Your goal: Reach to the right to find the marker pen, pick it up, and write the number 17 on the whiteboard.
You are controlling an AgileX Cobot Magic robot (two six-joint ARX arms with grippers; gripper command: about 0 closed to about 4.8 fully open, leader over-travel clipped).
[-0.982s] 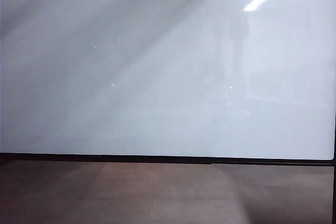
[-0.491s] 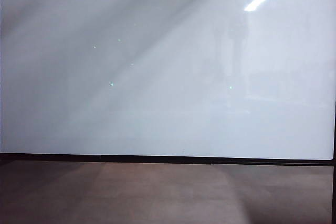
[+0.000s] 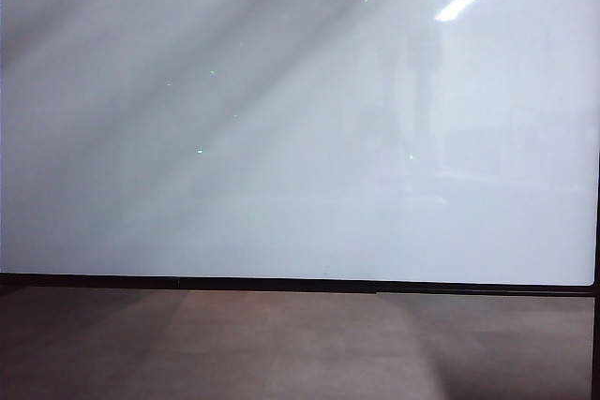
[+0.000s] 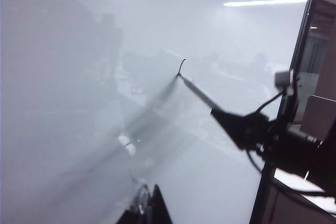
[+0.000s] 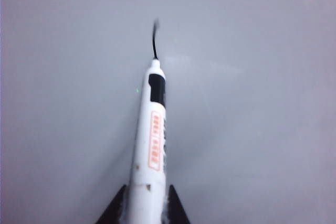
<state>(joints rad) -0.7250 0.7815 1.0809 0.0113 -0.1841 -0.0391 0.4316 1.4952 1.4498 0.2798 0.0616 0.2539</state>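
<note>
The exterior view shows only the whiteboard [image 3: 281,138], glossy white with a thin black frame, above a matte brown surface [image 3: 281,344]; neither arm appears there. In the left wrist view the left gripper [image 4: 149,205] is just dark tips near the board, its opening unreadable, while the marker pen [image 4: 197,92] touches the board at a short curved black stroke [image 4: 181,66]. The right wrist view shows the right gripper [image 5: 146,203] clamped on the white, orange-labelled pen.
</note>
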